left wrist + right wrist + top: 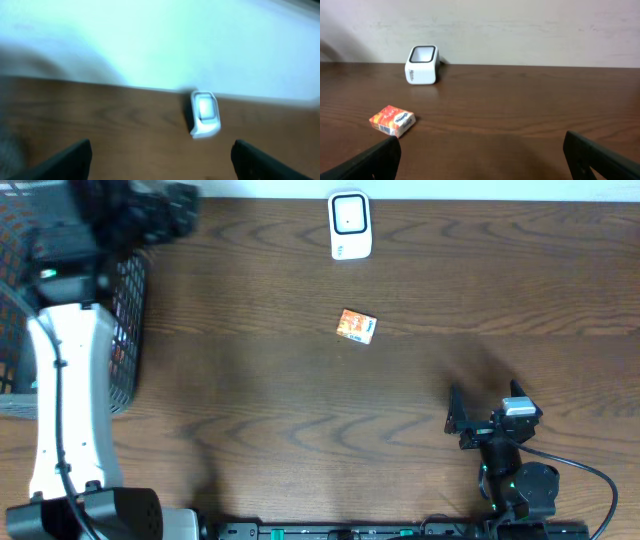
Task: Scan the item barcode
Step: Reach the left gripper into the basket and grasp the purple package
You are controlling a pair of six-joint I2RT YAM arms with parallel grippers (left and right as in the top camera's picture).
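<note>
Hovering with our left gripper (161, 147) and right gripper (481, 140) spread wide, holding nothing, we see the orange box (357, 326) lying mid-table, near side of the white scanner (350, 225).

The bench (300, 410) is open between the small orange box (357, 326) and the right edge; the box lies alone, free on all sides. The white scanner (350, 225) stands well behind it at the far edge. A wire basket (128, 320) blocks the left edge, with the left arm (65, 410) stretched across it.
</note>
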